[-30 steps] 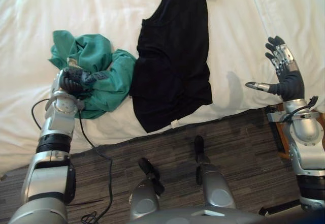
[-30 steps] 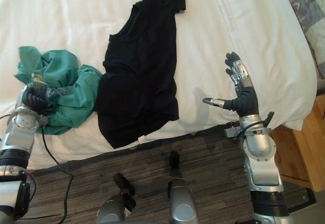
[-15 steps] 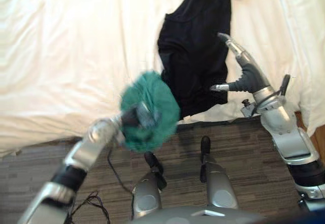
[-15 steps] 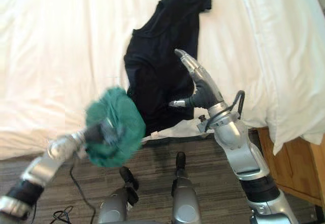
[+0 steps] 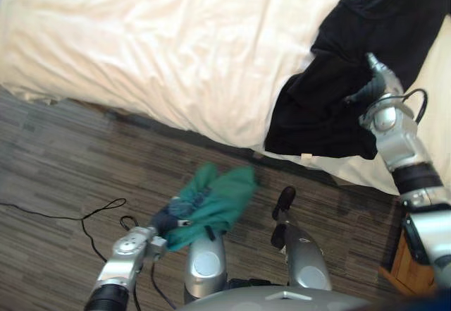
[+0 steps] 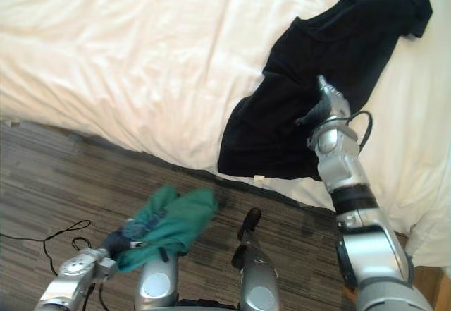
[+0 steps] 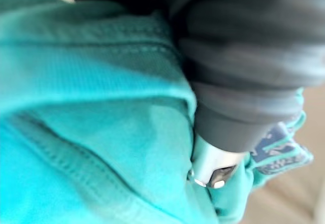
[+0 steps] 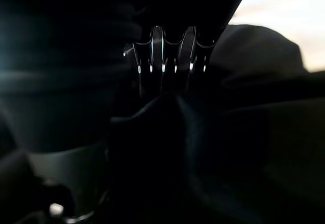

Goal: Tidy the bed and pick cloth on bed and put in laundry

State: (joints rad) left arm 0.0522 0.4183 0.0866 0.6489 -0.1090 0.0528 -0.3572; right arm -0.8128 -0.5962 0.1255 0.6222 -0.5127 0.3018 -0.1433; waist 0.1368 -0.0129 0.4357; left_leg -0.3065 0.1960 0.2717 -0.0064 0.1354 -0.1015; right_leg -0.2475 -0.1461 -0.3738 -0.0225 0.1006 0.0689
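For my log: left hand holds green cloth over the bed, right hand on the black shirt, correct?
No: the left eye view shows the left hand holding the green cloth over the floor, not the bed; right hand on the black shirt.

- The teal cloth (image 5: 215,199) is plain green-blue; its small label (image 7: 277,147) is grey-blue with pale print.
- My left hand (image 5: 166,220) is dark over silver.
- The shirt (image 6: 317,92) is plain black, with a small white tag (image 6: 259,178) at its hem.
- My right hand (image 6: 325,105) is silver and dark grey.
- The bed sheet (image 5: 176,50) is plain creamy white.
- The floor (image 5: 56,163) is grey-brown, in narrow streaky stripes.
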